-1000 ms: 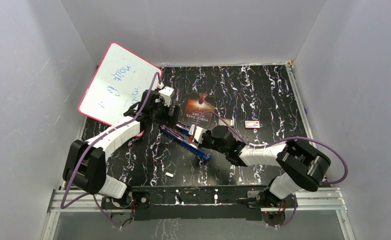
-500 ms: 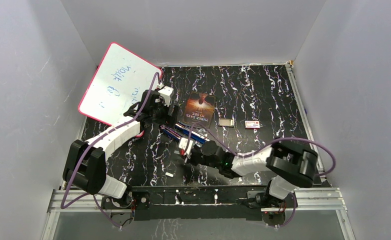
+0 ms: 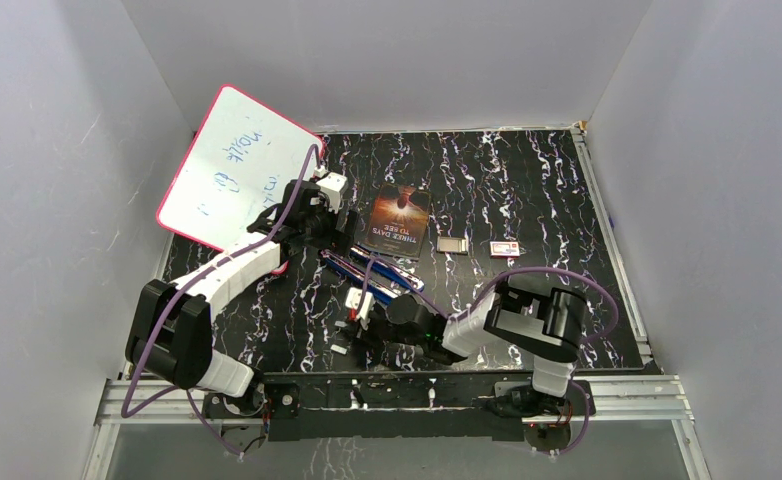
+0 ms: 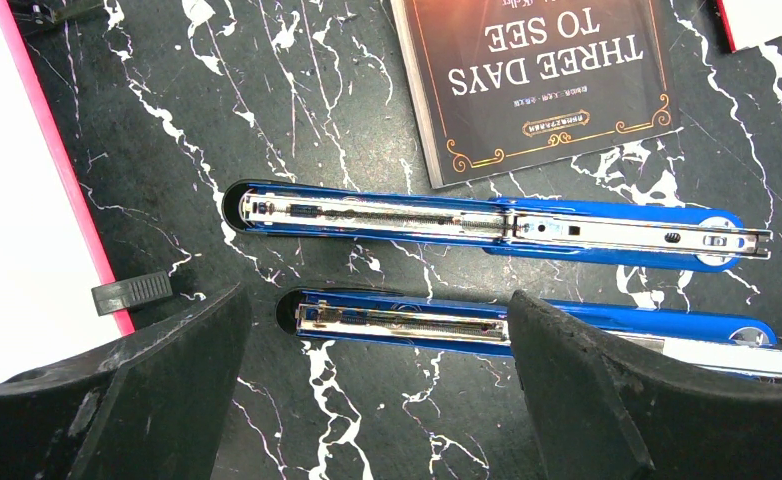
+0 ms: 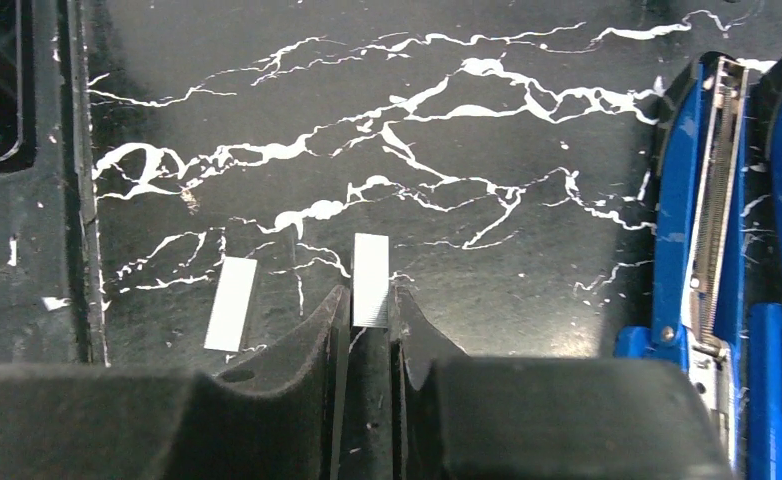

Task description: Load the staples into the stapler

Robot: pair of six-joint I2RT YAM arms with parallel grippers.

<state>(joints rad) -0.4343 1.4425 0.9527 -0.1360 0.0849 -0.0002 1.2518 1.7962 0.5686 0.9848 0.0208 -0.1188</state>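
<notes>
Pinching staples [image 5: 371, 280], R jaws apparently nearly closed.

1. We see the table [image 3: 527, 180] as glossy black, streaked with white and faint purple marble veins.
2. We find the stapler [image 4: 487, 225] bright blue, with a silvery metal channel running along each opened half.
3. The staples [image 5: 371, 278] look plain pale silvery-grey to us.
4. We see the whiteboard [image 3: 237, 170] as white, edged in pink-red, with blue scribbles.
5. We read the book [image 4: 542, 80] as dark brown-black, with cream lettering and an orange-gold ornamental border.
6. We note the small box [image 3: 505, 248] is red and white.
7. We see the left arm [image 3: 242, 265] and right arm [image 3: 537, 320] in black and white, with a purple cable [image 3: 542, 269].
8. The walls [image 3: 387, 60] look pale grey to us.
</notes>
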